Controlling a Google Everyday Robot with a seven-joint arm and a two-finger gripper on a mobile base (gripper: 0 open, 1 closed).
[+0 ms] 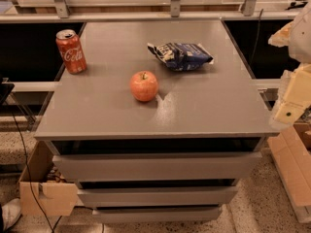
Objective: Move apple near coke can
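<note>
- The task looks to be at its very start: the apple (144, 86) sits untouched near the middle of the worktop (209, 113), a little toward the front edge, stem up.
- The coke can (71, 51) stands upright by the left edge, about midway along it, well apart from the apple. A snack bag (181, 56) lies toward the far edge, right of centre (no part in the job).
- The hand (293, 101) hangs off the worktop's right edge, above the floor and well clear of the apple. It holds nothing and touches nothing.
- How far open it is I cannot tell, as only its side shows at the border of the view.
- Next move, as I judge it: reach in over the right edge and come down around the apple, then carry it toward the middle of the left edge and set it just beside the can without knocking it.
</note>
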